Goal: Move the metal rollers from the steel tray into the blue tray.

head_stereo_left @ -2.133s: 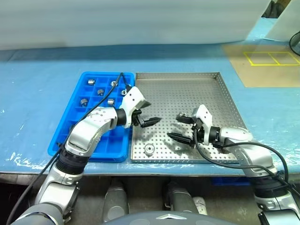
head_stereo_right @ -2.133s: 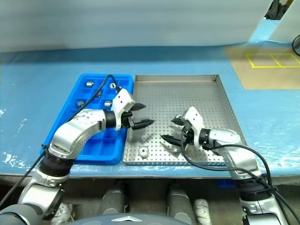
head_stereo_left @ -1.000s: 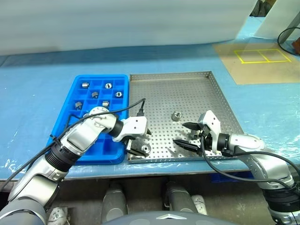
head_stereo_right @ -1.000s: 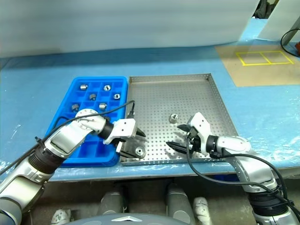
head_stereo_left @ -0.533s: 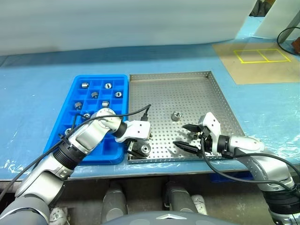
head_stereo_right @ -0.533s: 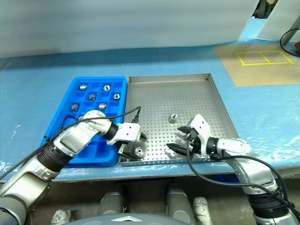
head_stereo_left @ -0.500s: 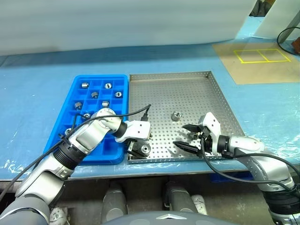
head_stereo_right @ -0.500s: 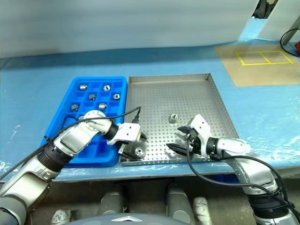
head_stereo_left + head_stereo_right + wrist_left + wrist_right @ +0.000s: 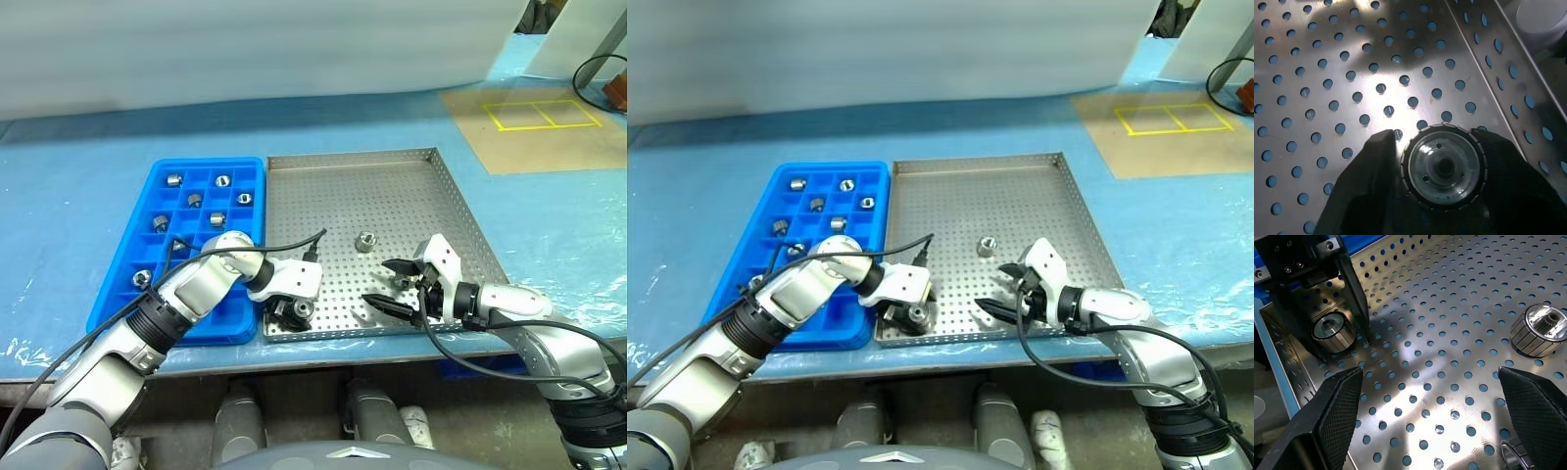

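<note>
Rollers in steel tray: one roller [image 9: 1444, 172] stands on end near the front-left corner of the steel tray [image 9: 411, 186], its end face and dark centre hole turned toward the left wrist camera; a second roller [image 9: 367, 240] sits alone near the tray's middle; a third [image 9: 399, 281] lies at the right end effector, partly hidden by it.
Rollers in blue tray: eight sit in separate cells of the blue tray [image 9: 118, 294], six in the far half, such as one [image 9: 174, 179] near the far-left corner, and two [image 9: 142, 278] in cells nearer the front-left.
Left end effector: the left end effector [image 9: 292, 311] is down at the steel tray's front-left corner, its two black fingers [image 9: 1369, 176] pressed to either side of the front roller, clamped on it; the roller rests on the perforated floor just beside the low front rim.
Right end effector: the right end effector [image 9: 387, 284] hovers low over the front-right part of the steel tray, its fingers [image 9: 1334, 409] spread wide apart and gripping nothing.
Trays: the blue tray lies to the left of the steel tray, their long sides touching or nearly so.
Surface: both trays rest on a blue sheet [image 9: 59, 196] covering the surface; a tan board with yellow lines [image 9: 534, 116] lies at the far right.
</note>
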### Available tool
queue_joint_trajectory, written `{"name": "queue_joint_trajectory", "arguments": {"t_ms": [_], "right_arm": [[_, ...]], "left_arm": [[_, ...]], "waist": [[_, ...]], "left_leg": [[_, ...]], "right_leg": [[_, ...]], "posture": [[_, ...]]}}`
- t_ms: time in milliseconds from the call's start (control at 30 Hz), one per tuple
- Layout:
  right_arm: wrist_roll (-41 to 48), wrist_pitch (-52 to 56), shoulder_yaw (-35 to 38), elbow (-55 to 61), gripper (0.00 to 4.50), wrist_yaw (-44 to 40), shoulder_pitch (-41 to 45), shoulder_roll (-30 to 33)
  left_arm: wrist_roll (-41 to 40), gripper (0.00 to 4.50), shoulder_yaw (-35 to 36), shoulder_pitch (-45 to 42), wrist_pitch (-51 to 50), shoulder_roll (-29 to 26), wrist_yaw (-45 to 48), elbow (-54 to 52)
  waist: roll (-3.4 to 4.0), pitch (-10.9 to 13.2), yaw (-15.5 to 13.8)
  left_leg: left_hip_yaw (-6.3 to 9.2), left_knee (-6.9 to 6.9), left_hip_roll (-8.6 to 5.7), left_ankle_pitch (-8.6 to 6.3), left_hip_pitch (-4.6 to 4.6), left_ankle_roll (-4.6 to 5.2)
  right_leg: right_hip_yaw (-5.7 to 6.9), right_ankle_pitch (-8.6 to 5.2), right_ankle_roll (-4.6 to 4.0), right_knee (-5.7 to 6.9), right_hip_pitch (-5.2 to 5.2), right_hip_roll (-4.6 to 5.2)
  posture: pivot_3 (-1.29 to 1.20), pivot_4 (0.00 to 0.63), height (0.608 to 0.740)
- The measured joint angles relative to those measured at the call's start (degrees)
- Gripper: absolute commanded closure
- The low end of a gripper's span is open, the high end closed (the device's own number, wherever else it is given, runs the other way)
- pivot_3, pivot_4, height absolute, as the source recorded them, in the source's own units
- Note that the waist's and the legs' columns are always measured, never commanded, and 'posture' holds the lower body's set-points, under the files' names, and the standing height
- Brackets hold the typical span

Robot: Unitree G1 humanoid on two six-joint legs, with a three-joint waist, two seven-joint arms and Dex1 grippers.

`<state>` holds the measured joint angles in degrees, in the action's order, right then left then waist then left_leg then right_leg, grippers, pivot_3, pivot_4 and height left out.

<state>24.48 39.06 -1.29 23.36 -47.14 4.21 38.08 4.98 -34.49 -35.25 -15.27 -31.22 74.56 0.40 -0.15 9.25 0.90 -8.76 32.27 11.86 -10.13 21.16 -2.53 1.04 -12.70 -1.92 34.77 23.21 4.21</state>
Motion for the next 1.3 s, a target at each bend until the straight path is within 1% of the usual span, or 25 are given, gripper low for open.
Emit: {"name": "queue_joint_trajectory", "arguments": {"t_ms": [133,267,367,467,533,567,667,767,933,1000,1133,1300], "right_arm": [[-0.15,-0.15,-0.37,-0.01,0.0,0.11,0.39,-0.09],[-0.36,-0.37,-1.41,-0.06,0.0,0.06,1.37,-0.56],[-0.53,-0.8,-2.4,-0.89,0.0,-0.34,2.99,-1.12],[-1.07,-1.65,-3.89,-3.35,0.0,-1.25,5.05,-1.34],[-1.76,-2.72,-5.52,-5.79,0.0,-2.55,6.79,-1.65],[-1.92,-3.05,-6.02,-6.63,0.0,-2.98,7.32,-1.71],[-2.6,-4.39,-7.69,-10.19,0.0,-4.67,10.25,-2.41],[-3.36,-6.09,-8.94,-12.73,0.0,-6.49,12.7,-2.87],[-4.33,-7.97,-11.27,-16.74,0.0,-9.17,15.41,-4.53],[-4.42,-8.75,-11.92,-18.1,0.0,-10.38,16.93,-5.22],[-4.37,-10.04,-12.58,-21.5,0.0,-14.02,21.93,-6.59],[-5.44,-13.29,-13.61,-26.93,0.0,-18.27,27.41,-7.84]], "left_arm": [[0.17,2.78,0.07,0.0,0.66,0.3,-0.85,0.49],[0.44,2.78,1.71,0.28,-1.4,2.62,-5.34,1.46],[-0.36,2.78,5.92,2.0,-6.85,5.38,-11.36,0.55],[0.13,2.78,11.56,2.28,-13.12,9.88,-21.66,-1.37],[0.29,2.78,16.21,2.96,-18.94,12.73,-28.98,-4.9],[0.26,2.78,17.5,3.6,-20.5,13.62,-30.99,-6.46],[-0.06,2.78,22.73,8.06,-26.79,18.03,-38.86,-13.14],[-0.38,2.78,26.66,12.16,-32.39,21.6,-45.15,-19.12],[-0.33,2.78,33.94,15.02,-38.08,25.62,-54.7,-27.2],[-0.3,2.78,35.14,16.32,-39.21,26.05,-57.14,-29.64],[-0.43,2.78,36.4,21.86,-42.32,26.42,-60.15,-35.43],[-0.54,2.78,37.79,26.56,-45.83,26.96,-63.27,-41.69]], "waist": [[0.04,-0.02,-0.05],[0.05,-0.03,-0.26],[0.04,-0.02,-0.32],[0.03,-0.02,-0.44],[0.03,-0.01,-0.39],[0.02,-0.01,-0.39],[0.01,0.0,-0.46],[-0.02,0.02,-1.19],[-0.03,0.03,-2.96],[-0.05,0.03,-3.56],[-0.06,0.04,-4.16],[-0.08,0.05,-6.15]], "left_leg": [[0.0,0.0,-0.01,0.0,-0.01,0.0],[0.0,0.03,-0.03,0.0,0.02,0.0],[0.02,0.03,-0.02,0.0,0.09,0.01],[0.06,0.03,-0.03,0.0,0.19,0.02],[0.07,0.03,-0.02,-0.01,0.23,0.04],[0.07,0.03,-0.02,-0.01,0.27,0.05],[0.09,0.01,-0.02,-0.02,0.35,0.1],[0.14,0.02,0.02,-0.02,0.42,0.1],[0.17,0.03,0.0,-0.02,0.45,0.1],[0.19,0.04,0.0,-0.02,0.46,0.1],[0.23,0.04,0.02,0.04,0.64,0.21],[0.27,0.04,0.04,0.09,0.8,0.27]], "right_leg": [[0.0,0.0,0.0,0.0,-0.02,0.0],[0.0,0.0,0.0,-0.01,-0.05,0.04],[0.03,0.0,0.0,-0.03,-0.02,0.04],[0.07,0.0,-0.01,-0.05,0.02,0.04],[0.09,0.0,-0.01,-0.08,0.05,0.04],[0.1,0.0,-0.02,-0.08,0.06,0.04],[0.16,-0.01,-0.02,-0.14,0.11,0.05],[0.25,-0.01,-0.03,-0.16,0.14,0.05],[0.28,-0.01,-0.03,-0.16,0.14,0.08],[0.3,-0.01,-0.02,-0.18,0.14,0.08],[0.37,-0.01,-0.03,-0.22,0.28,0.09],[0.42,-0.01,-0.03,-0.19,0.46,0.08]], "posture": [[-0.27,0.15,0.74],[-0.23,0.15,0.74],[-0.2,0.15,0.74],[-0.15,0.15,0.74],[-0.12,0.15,0.74],[-0.1,0.15,0.74],[-0.06,0.15,0.74],[-0.02,0.15,0.74],[0.07,0.15,0.74],[0.1,0.15,0.74],[0.17,0.15,0.74],[0.24,0.15,0.74]]}}
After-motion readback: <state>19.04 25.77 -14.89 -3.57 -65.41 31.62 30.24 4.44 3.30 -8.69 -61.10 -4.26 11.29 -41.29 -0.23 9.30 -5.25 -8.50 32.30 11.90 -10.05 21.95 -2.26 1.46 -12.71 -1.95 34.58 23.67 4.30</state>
